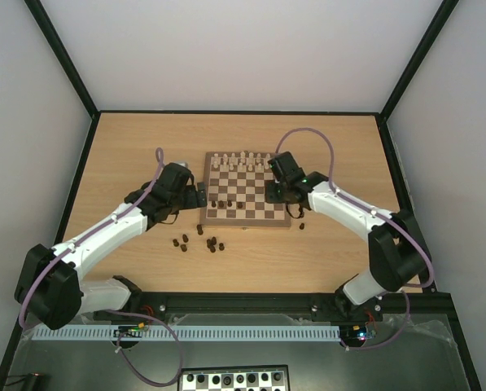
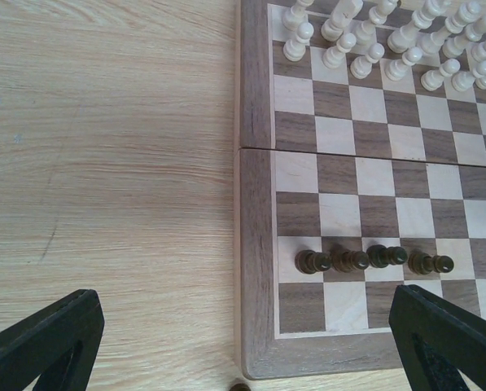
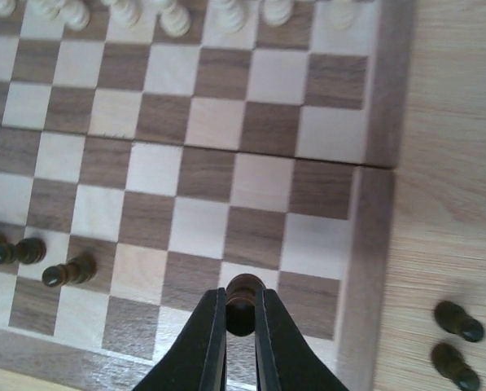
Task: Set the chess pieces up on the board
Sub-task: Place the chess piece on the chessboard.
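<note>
Right gripper (image 3: 241,308) pinched tight on one dark chess piece (image 3: 243,287). Its bottom hidden between fingers, kind hard to tell. Held over board (image 3: 374,244), near right corner. Left gripper (image 2: 244,303) wide, holding nothing, only tips show. Four dark pieces (image 2: 373,261) in row on board. Pale pieces (image 2: 389,37) at far edge, some cut off. Loose dark pieces (image 1: 198,240) on table (image 1: 145,147).

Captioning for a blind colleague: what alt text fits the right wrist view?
The right gripper is shut on a dark chess piece over the board's near right squares. More dark pieces stand on it at left, pale pieces line its far edge, and two dark pieces sit on the table at right.
</note>
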Available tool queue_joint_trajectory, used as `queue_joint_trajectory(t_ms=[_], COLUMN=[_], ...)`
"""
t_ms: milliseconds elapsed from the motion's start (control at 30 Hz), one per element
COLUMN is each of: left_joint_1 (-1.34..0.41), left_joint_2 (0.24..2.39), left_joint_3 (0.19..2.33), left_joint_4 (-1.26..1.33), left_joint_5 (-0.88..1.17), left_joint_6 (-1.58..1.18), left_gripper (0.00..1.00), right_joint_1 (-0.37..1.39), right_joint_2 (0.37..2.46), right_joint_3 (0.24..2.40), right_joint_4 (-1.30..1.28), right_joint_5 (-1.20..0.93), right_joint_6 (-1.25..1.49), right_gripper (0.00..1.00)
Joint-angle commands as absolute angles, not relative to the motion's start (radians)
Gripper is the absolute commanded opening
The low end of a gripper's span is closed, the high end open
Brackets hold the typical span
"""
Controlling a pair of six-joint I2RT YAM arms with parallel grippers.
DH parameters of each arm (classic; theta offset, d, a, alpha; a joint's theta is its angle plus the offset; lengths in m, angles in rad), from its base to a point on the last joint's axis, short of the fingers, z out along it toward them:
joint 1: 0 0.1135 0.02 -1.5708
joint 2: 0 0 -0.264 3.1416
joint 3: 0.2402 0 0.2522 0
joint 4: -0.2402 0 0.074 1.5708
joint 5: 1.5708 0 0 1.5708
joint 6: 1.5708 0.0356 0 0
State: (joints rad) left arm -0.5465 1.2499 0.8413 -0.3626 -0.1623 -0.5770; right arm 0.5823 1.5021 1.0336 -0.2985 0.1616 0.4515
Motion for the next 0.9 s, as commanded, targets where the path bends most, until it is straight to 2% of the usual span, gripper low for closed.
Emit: queue_joint_trajectory(t_ms=[0,867], left_joint_1=[-0.544,-0.544], left_joint_2=[1.242,1.216], left_joint_3=[0.858,0.838], left_joint_4=[-0.388,-0.391], left_joint_5=[-0.189,-0.198], left_joint_6=[-0.588,-0.594], left_gripper=[1.0,0.99], right_joint_1=[0.631,0.734], right_joint_2=[1.565,1.752], right_joint_3=[1.081,1.205], right_joint_4=[-0.365,-0.371], right_joint_5=[0.117,0.092], right_joint_6=[0.422,0.416], right_gripper=[0.01,0.02])
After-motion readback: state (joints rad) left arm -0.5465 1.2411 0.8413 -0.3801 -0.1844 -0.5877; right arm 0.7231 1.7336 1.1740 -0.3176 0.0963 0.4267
